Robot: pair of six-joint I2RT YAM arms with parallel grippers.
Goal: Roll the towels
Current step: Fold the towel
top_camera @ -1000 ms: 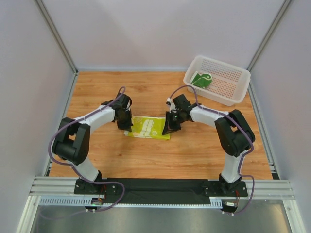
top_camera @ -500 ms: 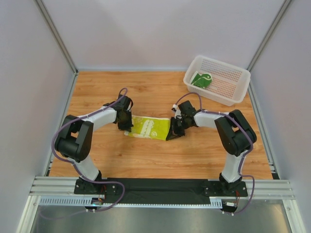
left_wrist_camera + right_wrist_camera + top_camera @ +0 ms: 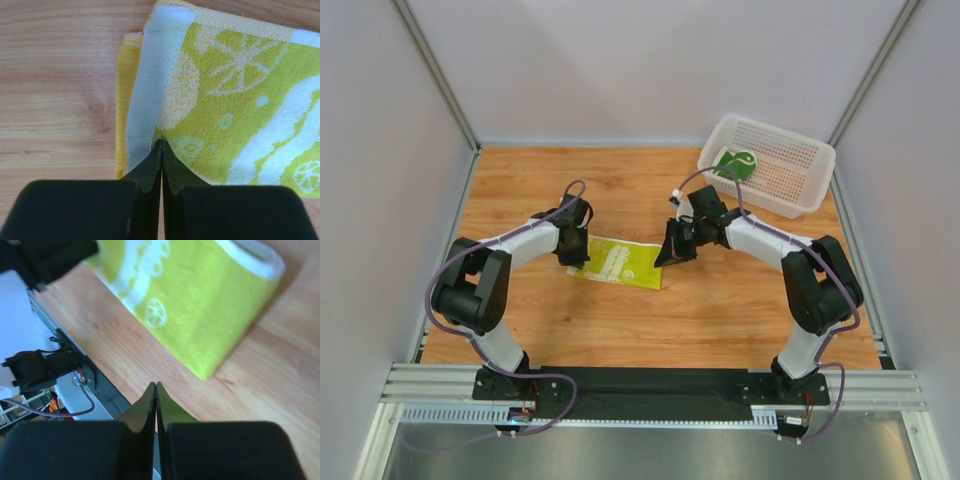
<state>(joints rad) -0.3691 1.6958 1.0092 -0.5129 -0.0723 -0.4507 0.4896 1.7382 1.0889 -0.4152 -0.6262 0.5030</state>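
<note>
The lime-and-cream towel (image 3: pixel 617 262) lies flat on the wooden table (image 3: pixel 720 310) between the two grippers, its long side running from one to the other. In the left wrist view its citrus-slice print (image 3: pixel 240 100) faces up, a white hem is folded over along the end under the fingers, and a strip of plain yellow underside shows past that hem. The left gripper (image 3: pixel 577 250) sits on this end of the towel with its fingers pressed together. Their tips (image 3: pixel 160 146) meet right on the fold of the hem, and the cloth gathers to a small pucker where they pinch it. The right gripper (image 3: pixel 670 255) is just off the opposite end of the towel. Its fingers are closed tip to tip with nothing between them (image 3: pixel 156 386), and they hang over bare wood. The nearest corner of the towel (image 3: pixel 200 305) lies just ahead of them and to one side, not touching, and looks blurred in that view. Beyond the right arm, in the far right corner of the table, stands the white perforated basket (image 3: pixel 800 185). The dark green towel (image 3: pixel 734 163) with white line drawings lies bunched inside at the basket's left end, well apart from both grippers.
</note>
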